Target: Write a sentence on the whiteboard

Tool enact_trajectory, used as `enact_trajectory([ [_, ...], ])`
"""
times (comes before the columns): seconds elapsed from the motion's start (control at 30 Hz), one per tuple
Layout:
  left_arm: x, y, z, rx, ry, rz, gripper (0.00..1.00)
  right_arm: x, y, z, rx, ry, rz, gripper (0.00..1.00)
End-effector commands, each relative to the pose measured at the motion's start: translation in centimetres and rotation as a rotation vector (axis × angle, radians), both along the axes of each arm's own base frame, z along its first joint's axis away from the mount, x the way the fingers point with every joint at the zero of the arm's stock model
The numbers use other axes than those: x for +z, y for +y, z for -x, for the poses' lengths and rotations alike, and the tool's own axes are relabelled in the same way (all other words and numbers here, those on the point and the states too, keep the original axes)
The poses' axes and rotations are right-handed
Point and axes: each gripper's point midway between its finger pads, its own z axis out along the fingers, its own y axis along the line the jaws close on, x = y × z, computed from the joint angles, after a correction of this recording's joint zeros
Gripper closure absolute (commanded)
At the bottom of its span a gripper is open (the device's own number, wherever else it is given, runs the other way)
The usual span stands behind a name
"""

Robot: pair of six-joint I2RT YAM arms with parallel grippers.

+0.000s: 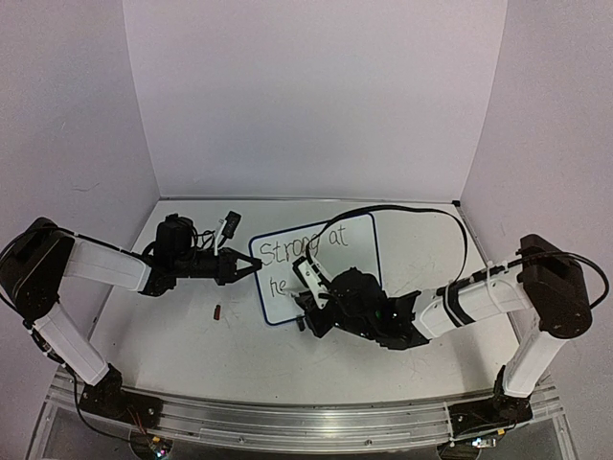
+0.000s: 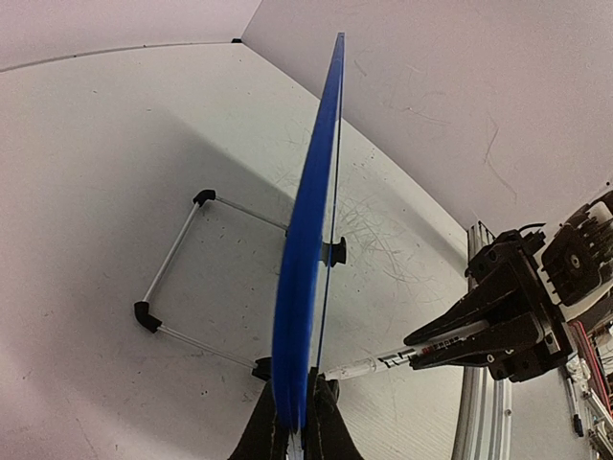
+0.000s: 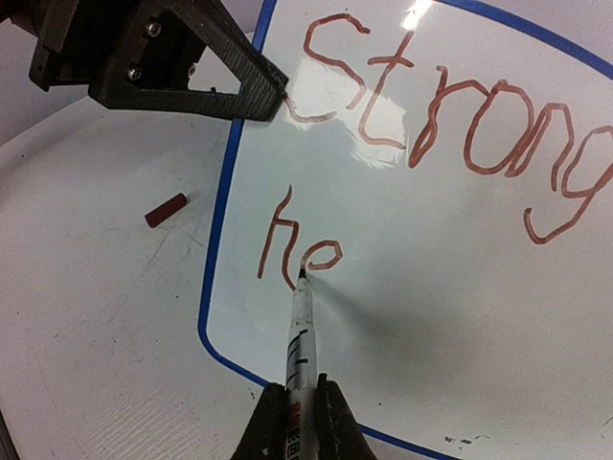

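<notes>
Broadly, the white surface (image 1: 192, 345) is matte and finely scratched, with plain pale walls around it. Near its middle stands the whiteboard (image 1: 359, 264), a glossy rectangle with rounded corners and a thin blue rim. Seen edge-on from the left wrist it is a slim panel with a blue back, propped on a thin wire stand (image 2: 177, 259) with black corner pieces.

The left hand (image 2: 297, 431), made of angular black plastic, is clamped on the board's left rim. The right hand (image 3: 295, 422) is closed tight around a slender white marker (image 3: 299, 326) with printed bands. The marker's dark tip touches the board at the "e".

The sentence (image 1: 305, 251) is unfinished. It reads "Strong at" on the upper line and "he" below, in thin reddish-brown looping strokes. A small dark-red cylindrical stub (image 3: 166, 209) lies on the surface just left of the board's lower corner.
</notes>
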Motion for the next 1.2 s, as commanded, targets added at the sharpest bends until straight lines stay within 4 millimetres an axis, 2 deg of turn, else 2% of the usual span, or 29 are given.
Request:
enact_trajectory([
  [0.0, -1.0, 0.9, -0.9, 0.064, -0.006, -0.068, 1.00, -0.8, -1.4, -0.3, -0.039, 0.007, 0.042, 1.00],
  [0.27, -1.1, 0.9, -0.9, 0.063, -0.005, -0.069, 1.00, -1.0, -1.8, -0.3, -0.051, 0.005, 0.053, 1.00],
  [0.67, -1.0, 0.9, -0.9, 0.064, -0.007, -0.070, 1.00, 0.0, -2.7, -0.7, -0.090, -0.021, 0.053, 1.00],
  [0.77, -1.1, 0.9, -0.9, 0.064, -0.004, -0.072, 1.00, 2.1, -3.2, -0.8, -0.106, -0.062, -0.007, 1.00],
  [0.87, -1.1, 1.0, -0.9, 0.065, -0.005, -0.072, 1.00, 4.9, -3.8, 0.2, -0.057, -0.117, -0.093, 1.00],
  [0.93, -1.1, 1.0, -0.9, 0.065, -0.004, -0.072, 1.00, 5.8, -3.6, 0.6, -0.016, -0.151, -0.101, 1.00],
  [1.07, -1.2, 0.9, -1.0, 0.063, -0.004, -0.073, 1.00, 4.0, -1.7, 0.3, 0.025, -0.118, -0.047, 1.00],
  [1.17, -1.0, 0.9, -0.9, 0.063, -0.004, -0.069, 1.00, 3.7, -1.3, 0.0, 0.013, -0.106, -0.051, 1.00],
])
